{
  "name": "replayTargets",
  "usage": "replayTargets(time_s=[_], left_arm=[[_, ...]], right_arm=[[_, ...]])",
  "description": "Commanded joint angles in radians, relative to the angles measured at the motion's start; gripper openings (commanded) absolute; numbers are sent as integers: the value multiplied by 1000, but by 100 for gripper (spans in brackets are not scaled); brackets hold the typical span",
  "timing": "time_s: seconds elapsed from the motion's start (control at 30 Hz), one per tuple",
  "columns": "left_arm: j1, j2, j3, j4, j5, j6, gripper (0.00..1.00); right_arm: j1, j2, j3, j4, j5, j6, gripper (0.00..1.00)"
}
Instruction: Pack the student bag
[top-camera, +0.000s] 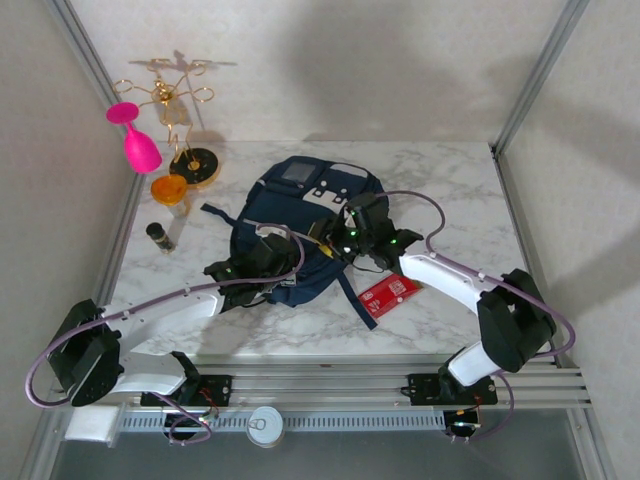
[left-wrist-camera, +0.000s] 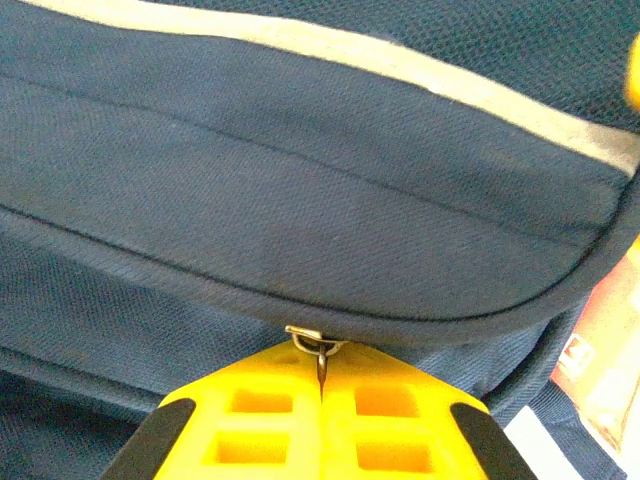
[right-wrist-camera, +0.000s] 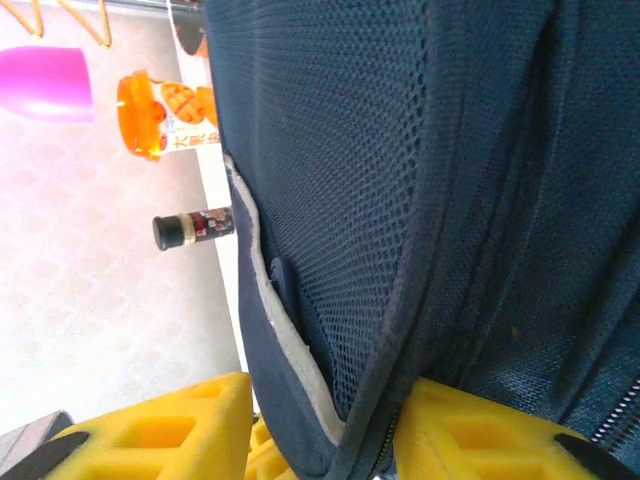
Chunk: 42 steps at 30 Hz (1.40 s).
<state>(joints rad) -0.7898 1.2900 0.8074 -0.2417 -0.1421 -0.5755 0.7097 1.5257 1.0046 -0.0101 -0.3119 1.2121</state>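
Student bag (top-camera: 300, 225), mid-surface (top-camera: 450, 190), long axis running near to far.
Left jaws clenched on the zip pull (left-wrist-camera: 316, 345) at its near-left edge; right jaws straddle the near-right rim, pinch not discernible; the bag's body extends away from both arms, equally close.

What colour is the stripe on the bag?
The stripe is pale grey; the left wrist view shows it best.

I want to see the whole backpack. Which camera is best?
Top external: the student bag lies almost whole on the table. Left wrist gives a close seam and zipper pull; right wrist, close mesh fabric.
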Motion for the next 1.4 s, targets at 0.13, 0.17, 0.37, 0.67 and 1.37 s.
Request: replayTargets(time_s=[0.13, 0.17, 0.37, 0.67, 1.37], left_arm=[[11, 8, -4, 22, -13, 18, 0], [11, 8, -4, 19, -18, 16, 0], [18, -32, -17, -19, -55, 1, 0], [24, -106, -77, -124, -89, -44, 0], [46, 24, -18, 20, -19, 14, 0]], right_arm=[[48, 118, 78, 108, 85, 33, 27], [51, 141, 97, 115, 77, 17, 22], [72, 224, 192, 93, 33, -97, 0], [-68, 125, 203, -123, -199, -457, 0], [-135, 24, 83, -109, -119, -252, 65]])
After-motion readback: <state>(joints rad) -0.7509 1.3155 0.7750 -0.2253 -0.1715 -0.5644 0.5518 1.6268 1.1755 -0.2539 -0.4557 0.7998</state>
